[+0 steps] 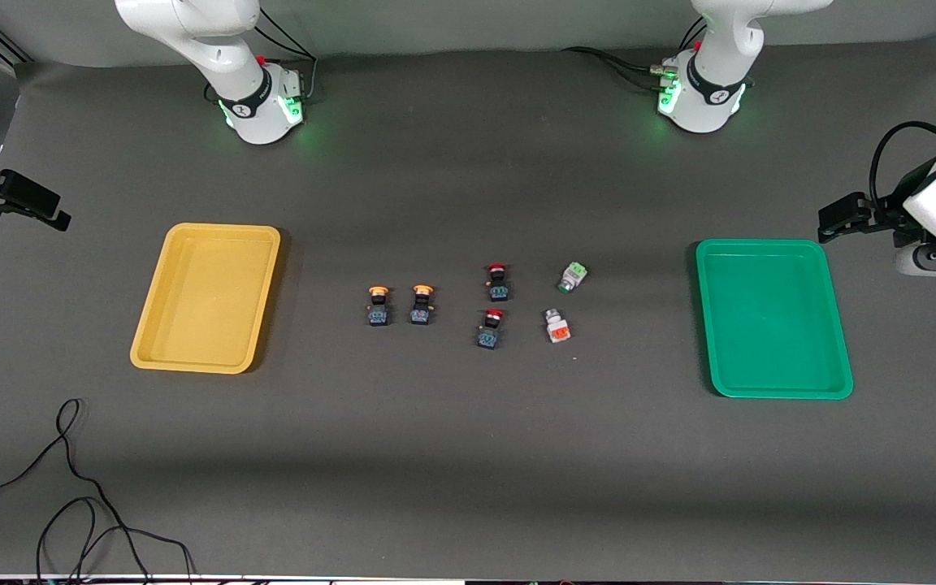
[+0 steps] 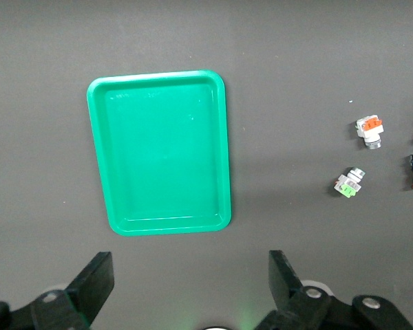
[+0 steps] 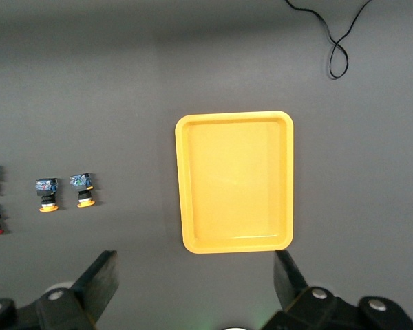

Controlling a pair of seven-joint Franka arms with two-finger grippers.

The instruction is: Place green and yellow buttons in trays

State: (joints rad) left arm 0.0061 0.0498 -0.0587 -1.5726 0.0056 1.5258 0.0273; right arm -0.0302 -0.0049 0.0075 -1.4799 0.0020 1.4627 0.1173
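Left hand (image 2: 189,289) hangs w/ fingers wide apart, empty, up over the tabletop (image 1: 468,455) at its own end, just off the green tray (image 1: 773,317). Right hand (image 3: 196,289) is the same: fingers spread, nothing held, up near the yellow tray (image 1: 208,296) at the right arm's end. Both arms wait, prob. parked clear so neither blocks the middle.

Both trays are empty. Btwn them sit the buttons: two yellow-capped buttons (image 1: 400,304) side by side, lying flat, with black bodies, toward the yellow tray; the green-faced button (image 1: 573,277) lies tilted, toward the green tray. Two red-capped buttons (image 1: 493,315) and an orange-faced button (image 1: 556,326) sit close by, likely distractors. Nothing sorted yet.
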